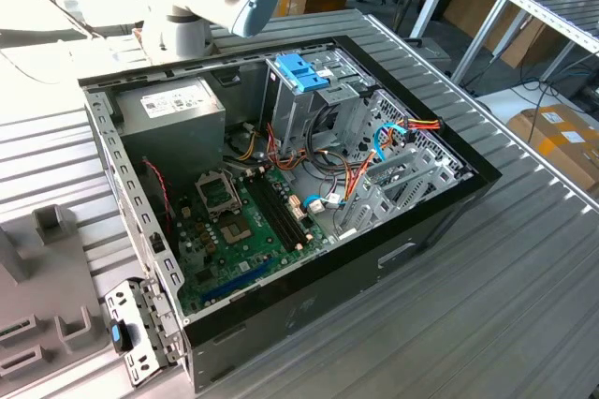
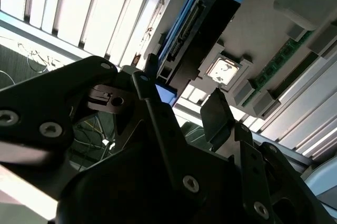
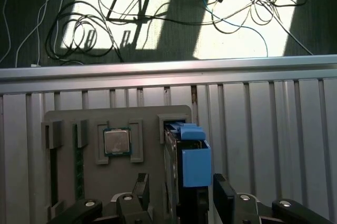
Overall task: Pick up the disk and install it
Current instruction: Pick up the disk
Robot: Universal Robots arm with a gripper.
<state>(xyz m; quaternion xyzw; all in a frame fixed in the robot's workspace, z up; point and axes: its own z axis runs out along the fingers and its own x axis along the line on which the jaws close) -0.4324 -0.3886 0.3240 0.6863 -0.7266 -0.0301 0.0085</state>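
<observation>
Over the grey parts holder (image 3: 68, 121), gripper (image 3: 181, 192) straddles the upright disk (image 3: 194, 163).
Fingers spread either side, not clamped; disk not lifted, install into computer case (image 1: 328, 298) all left.

Looks like a lab, probably: open PC case (image 1: 374, 268) on a ribbed metal counter (image 1: 505, 305), cardboard boxes (image 1: 562, 141), cables (image 3: 253, 3) strewn over the floor (image 3: 179, 34).
</observation>
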